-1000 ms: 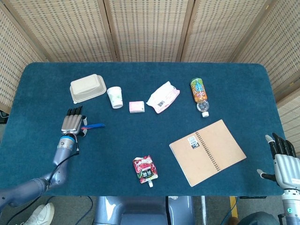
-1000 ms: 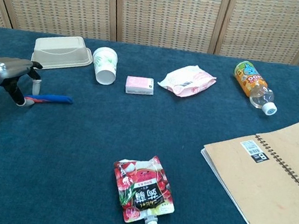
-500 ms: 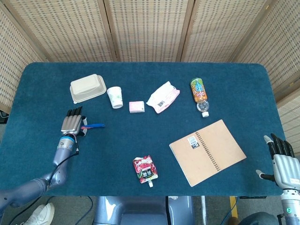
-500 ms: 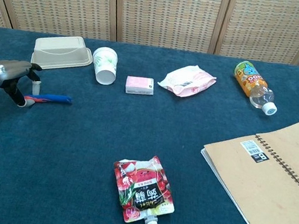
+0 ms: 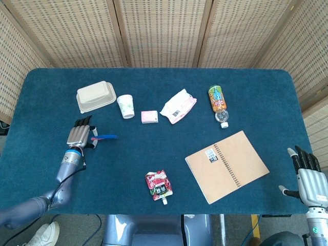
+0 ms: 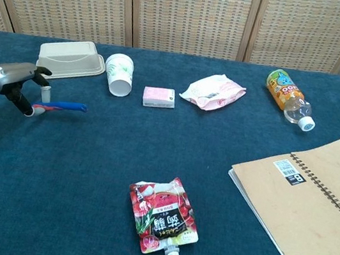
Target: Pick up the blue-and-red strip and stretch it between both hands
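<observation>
Blue-and-red strip (image 6: pixel 63 106): thin, mostly blue with red at one end. In left part of worktop (image 6: pixel 84 178). Red end pinched by left hand (image 6: pixel 19 78); blue end sticks out roughly level toward worktop centre.
</observation>
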